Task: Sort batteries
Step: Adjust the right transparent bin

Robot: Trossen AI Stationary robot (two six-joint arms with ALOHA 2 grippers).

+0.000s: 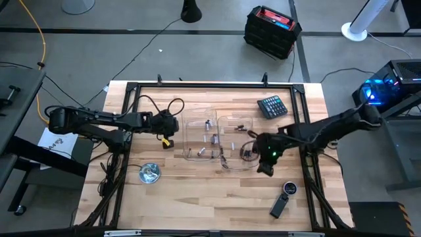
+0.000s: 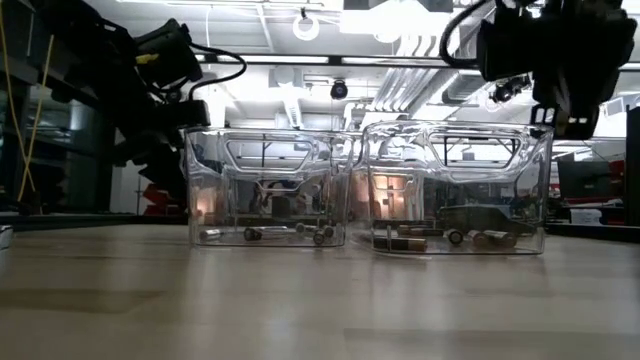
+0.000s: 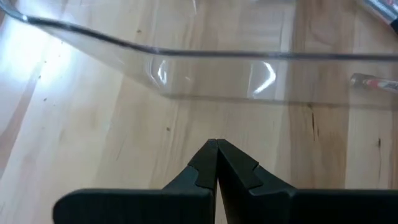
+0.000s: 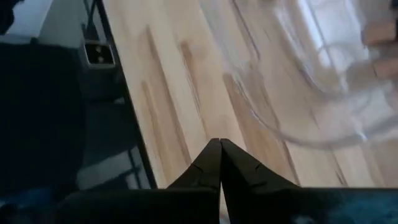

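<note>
Two clear trays stand side by side mid-table, the left tray (image 1: pixel 199 135) and the right tray (image 1: pixel 238 143). Silvery batteries (image 1: pixel 214 139) lie on the left tray's floor (image 2: pixel 255 235). Darker batteries (image 1: pixel 247 153) lie in the right tray (image 2: pixel 410 243). My left gripper (image 1: pixel 176 125) is shut, just outside the left tray's left wall (image 3: pixel 205 56), above the wood (image 3: pixel 216 144). My right gripper (image 1: pixel 264 168) is shut and holds nothing. It hangs raised at the right tray's right side (image 2: pixel 548 112), over bare wood.
A round shiny metal dish (image 1: pixel 149 173) lies near-left. A calculator (image 1: pixel 272 106) lies far-right. A black oblong gadget (image 1: pixel 279 207) and a round dial (image 1: pixel 289 189) lie near-right. A yellow piece (image 1: pixel 167 142) and cables sit by the left arm. Bare wood stretches along the near edge.
</note>
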